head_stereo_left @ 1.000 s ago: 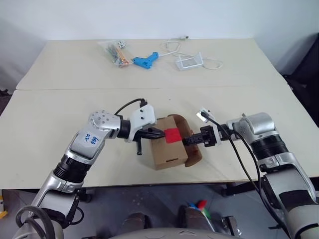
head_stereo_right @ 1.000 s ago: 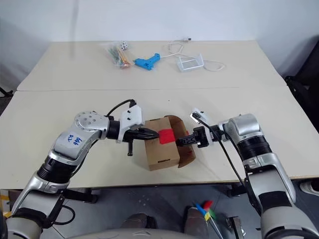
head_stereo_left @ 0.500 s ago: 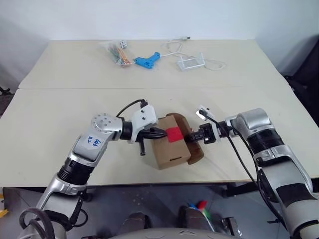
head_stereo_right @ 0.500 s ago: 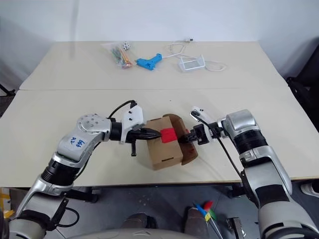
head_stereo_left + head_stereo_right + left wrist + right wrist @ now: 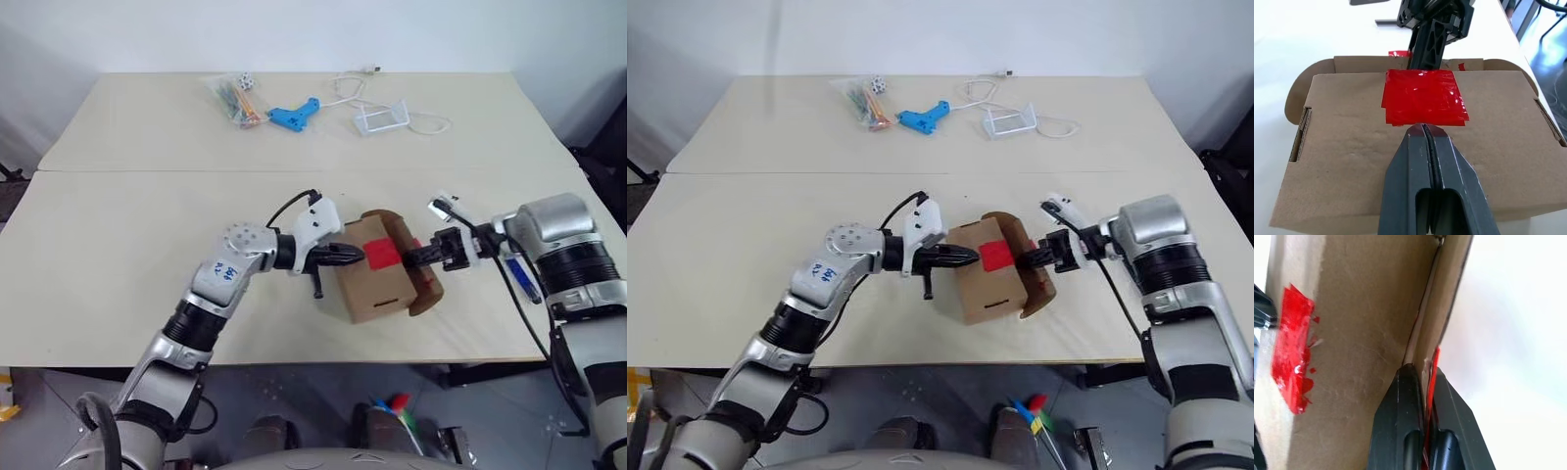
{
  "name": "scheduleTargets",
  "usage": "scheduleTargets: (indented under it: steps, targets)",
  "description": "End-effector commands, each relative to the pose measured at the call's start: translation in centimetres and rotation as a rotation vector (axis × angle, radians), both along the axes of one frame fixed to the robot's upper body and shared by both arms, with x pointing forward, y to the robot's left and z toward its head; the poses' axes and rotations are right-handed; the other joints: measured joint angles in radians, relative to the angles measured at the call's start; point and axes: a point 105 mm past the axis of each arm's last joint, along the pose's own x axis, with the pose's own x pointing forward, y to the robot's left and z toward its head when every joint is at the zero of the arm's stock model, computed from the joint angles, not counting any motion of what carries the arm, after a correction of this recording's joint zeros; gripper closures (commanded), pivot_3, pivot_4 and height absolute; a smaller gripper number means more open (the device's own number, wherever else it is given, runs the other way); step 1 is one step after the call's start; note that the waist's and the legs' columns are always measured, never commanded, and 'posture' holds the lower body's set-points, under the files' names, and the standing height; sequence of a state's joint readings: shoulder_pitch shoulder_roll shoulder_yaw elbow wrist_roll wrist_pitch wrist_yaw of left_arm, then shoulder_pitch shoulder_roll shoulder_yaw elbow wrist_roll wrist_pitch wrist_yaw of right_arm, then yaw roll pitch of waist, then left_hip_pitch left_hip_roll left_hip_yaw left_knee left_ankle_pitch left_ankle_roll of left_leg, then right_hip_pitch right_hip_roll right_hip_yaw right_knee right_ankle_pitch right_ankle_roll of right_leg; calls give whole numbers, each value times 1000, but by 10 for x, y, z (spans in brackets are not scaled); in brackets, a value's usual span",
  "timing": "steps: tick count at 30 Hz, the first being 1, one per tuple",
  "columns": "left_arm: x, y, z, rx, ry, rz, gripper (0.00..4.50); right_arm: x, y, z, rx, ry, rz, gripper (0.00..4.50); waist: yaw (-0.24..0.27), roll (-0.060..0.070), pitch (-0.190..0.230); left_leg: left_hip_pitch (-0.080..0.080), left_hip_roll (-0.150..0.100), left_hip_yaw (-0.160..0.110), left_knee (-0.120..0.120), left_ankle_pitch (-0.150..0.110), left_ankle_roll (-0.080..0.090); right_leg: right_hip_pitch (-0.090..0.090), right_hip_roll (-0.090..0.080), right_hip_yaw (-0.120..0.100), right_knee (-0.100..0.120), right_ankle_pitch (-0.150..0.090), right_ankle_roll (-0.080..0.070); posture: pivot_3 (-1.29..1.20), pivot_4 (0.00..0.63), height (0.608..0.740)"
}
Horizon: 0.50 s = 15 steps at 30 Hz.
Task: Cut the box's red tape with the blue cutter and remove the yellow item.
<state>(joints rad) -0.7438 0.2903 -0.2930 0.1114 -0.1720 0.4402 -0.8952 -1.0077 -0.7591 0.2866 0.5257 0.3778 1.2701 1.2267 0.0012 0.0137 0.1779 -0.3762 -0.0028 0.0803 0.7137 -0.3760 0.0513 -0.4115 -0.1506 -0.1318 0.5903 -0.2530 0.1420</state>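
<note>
Black jaws of the left gripper (image 5: 1424, 128) are pressed together with nothing between them, their tips resting on the cardboard top of the box (image 5: 377, 284) right at the near edge of the red tape (image 5: 1424, 98). The tape is a bright, slightly wrinkled red patch stuck in the middle of the box's top panel, with its edges torn and a small red scrap on the cardboard just beyond it.

From the opposite side, the right gripper (image 5: 1420, 369) has its jaws closed on the edge of the box's flap (image 5: 1449, 308), with a thin strip of red showing between them. That flap (image 5: 426, 289) hangs opened on the box's right side, rounded and darker brown inside.

The box is a small brown carton sitting near the front edge of the pale surface (image 5: 118, 235), held between the two grippers, with a tab slot on its front face. What lies inside it cannot be seen.

In the bend of the right arm, a slim dark-blue stick, the blue cutter (image 5: 522, 279), lies on the surface, well apart from the box.

Far back on the surface lie a clear bag of coloured sticks (image 5: 230, 96), a light-blue gun-shaped tool (image 5: 293, 115), a small clear stand (image 5: 382, 118) and a white cable (image 5: 348, 86).
</note>
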Motion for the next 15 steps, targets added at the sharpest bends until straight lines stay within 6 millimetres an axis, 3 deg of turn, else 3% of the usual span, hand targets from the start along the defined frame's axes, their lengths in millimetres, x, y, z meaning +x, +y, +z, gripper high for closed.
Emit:
scheduleTargets:
  steps: [1, 9, 15]
  targets:
    - [6, -6, 1, -10, -30, 22, 4500, -4, -2, 28, -9, -70, 37, 4447, 1, 1, 1, 0, 0, 0, 0, 0, 0, 0, 0, 0, 0, 0, 0, 0, 150, 740]
    - [9, -30, 7, -135, -86, 57, 4500, -13, -13, 64, -131, -121, 74, 4447, 6, 3, 3, -2, 0, 1, 1, 0, 1, 0, 0, 0, -2, 0, 0, 0, 150, 740]
    - [8, -39, 11, -201, -104, 82, 4500, -11, -16, 78, -205, -144, 80, 4447, 11, 4, 4, -3, 0, 1, 1, 0, 0, -1, 0, 0, -3, 0, 0, 0, 150, 740]
